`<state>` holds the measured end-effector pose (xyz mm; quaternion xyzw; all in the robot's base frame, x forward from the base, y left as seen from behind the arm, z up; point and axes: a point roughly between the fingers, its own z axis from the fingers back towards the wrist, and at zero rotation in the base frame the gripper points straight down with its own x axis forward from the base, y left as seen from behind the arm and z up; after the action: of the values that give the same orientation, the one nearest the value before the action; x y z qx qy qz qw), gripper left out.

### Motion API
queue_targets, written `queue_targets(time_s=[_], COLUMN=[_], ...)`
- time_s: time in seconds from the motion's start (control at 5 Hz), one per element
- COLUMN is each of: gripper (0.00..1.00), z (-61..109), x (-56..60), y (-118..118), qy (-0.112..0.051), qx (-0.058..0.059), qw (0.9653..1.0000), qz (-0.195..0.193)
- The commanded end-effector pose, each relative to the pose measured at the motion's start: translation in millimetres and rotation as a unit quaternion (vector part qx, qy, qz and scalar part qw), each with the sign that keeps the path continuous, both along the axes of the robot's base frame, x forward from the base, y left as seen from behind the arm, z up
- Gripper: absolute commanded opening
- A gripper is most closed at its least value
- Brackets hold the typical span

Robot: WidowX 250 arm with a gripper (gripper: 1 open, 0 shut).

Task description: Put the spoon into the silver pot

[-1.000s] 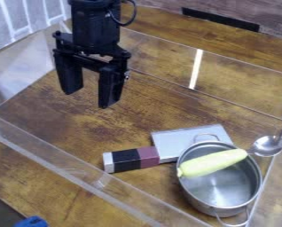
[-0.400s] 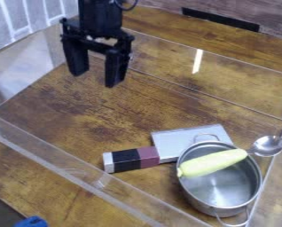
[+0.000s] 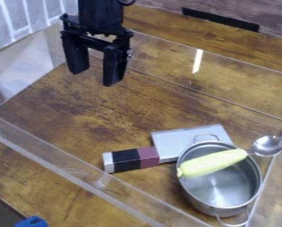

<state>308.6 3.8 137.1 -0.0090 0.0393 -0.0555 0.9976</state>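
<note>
The small silver spoon (image 3: 270, 144) lies at the right edge of the wooden table, its round bowl toward me and its thin handle running up toward the clear wall. The silver pot (image 3: 222, 184) stands at the lower right, just left of and below the spoon, with a yellow-green corn-like object (image 3: 214, 161) resting across its rim. My black gripper (image 3: 94, 73) hangs over the upper left of the table, far from both, pointing down. Its two fingers stand apart with nothing between them.
A flat grey square slab (image 3: 185, 142) lies beside the pot. A white, black and dark-red block (image 3: 133, 160) lies left of it. Clear acrylic walls (image 3: 60, 164) fence the table's front and right sides. A blue object (image 3: 31, 222) peeks in at the bottom left corner.
The gripper has risen and moved away from me toward the table's far side, still open. The spoon, pot and other things have stayed put.
</note>
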Motion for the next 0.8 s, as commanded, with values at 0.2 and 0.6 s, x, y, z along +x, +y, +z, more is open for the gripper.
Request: queue_targets(time_s=[0.2,0.6], gripper=[1.00,1.00], z=[14.1,5.9], x=[-17.0,-17.0], y=[-9,-21], qy=[-0.029,-0.035], qx=[-0.007,0.004], qw=[0.9993,0.9985], qz=[0.025,0.041])
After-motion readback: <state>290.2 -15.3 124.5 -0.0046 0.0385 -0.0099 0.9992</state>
